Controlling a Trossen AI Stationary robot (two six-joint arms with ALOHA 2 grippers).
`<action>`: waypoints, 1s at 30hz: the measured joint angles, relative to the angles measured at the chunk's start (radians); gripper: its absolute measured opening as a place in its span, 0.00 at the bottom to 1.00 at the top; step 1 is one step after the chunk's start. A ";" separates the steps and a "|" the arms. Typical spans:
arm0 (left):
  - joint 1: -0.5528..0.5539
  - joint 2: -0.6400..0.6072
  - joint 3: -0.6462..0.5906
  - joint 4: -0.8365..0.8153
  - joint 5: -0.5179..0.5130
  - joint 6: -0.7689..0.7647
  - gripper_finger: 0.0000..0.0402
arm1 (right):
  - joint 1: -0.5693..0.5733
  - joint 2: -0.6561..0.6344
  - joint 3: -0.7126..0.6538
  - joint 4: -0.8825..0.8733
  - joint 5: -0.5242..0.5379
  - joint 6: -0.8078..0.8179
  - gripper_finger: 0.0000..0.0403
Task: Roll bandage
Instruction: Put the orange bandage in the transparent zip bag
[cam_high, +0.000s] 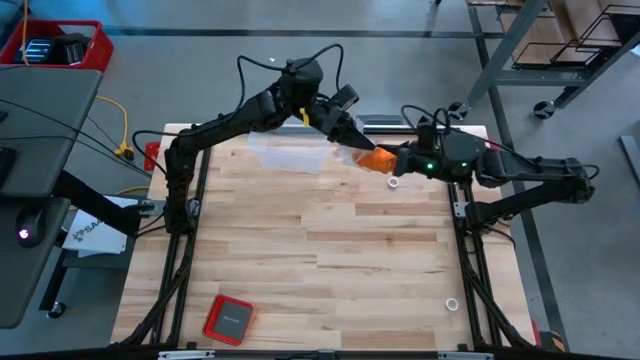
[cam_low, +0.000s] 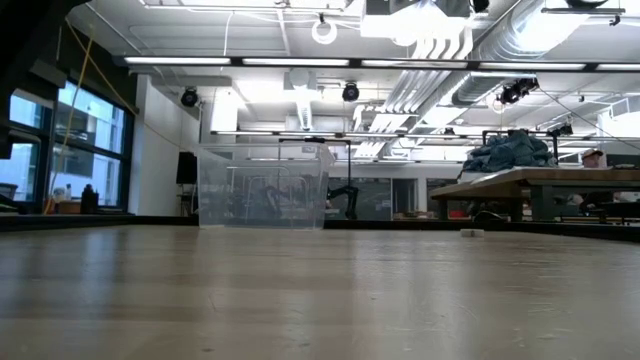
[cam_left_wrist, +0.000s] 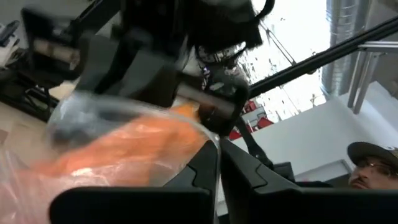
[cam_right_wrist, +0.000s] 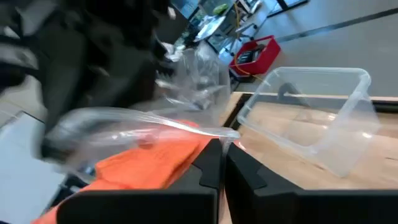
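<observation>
1. The bandage (cam_high: 375, 159) hangs in the air above the far part of the wooden table (cam_high: 330, 260), just beyond a small white ring (cam_high: 394, 183). It is a bright orange crumpled strip, and it sits inside a clear plastic bag (cam_right_wrist: 155, 134).
2. The left gripper (cam_high: 358, 147) meets the bundle from the far-left side. In its wrist view its fingers (cam_left_wrist: 199, 171) are pressed together on the bag's film, with orange cloth just behind.
3. The right gripper (cam_high: 398, 160) meets the bundle from the right. Its fingers (cam_right_wrist: 208, 165) are also pinched together, on the bag's edge above the orange fabric.
4. Both grippers are at the bandage, which hangs just below their fingertips. Its visible length seems to run leftward from beneath the right fingers.
5. A clear plastic bin (cam_high: 290, 155) lies on the table left of the bundle, under the left arm.
6. My judgement: the strip is not yet free of the bag, so rolling cannot begin.
</observation>
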 joint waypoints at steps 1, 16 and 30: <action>0.000 0.000 0.000 -0.012 0.004 0.006 0.05 | 0.000 -0.013 0.000 -0.003 -0.004 0.012 0.00; 0.017 0.000 0.001 -0.199 -0.029 0.313 0.49 | 0.001 -0.123 0.000 -0.268 -0.090 0.169 0.00; -0.160 -0.005 -0.265 -0.676 -0.426 0.904 0.51 | -0.059 0.000 -0.003 -0.655 -0.421 0.231 0.00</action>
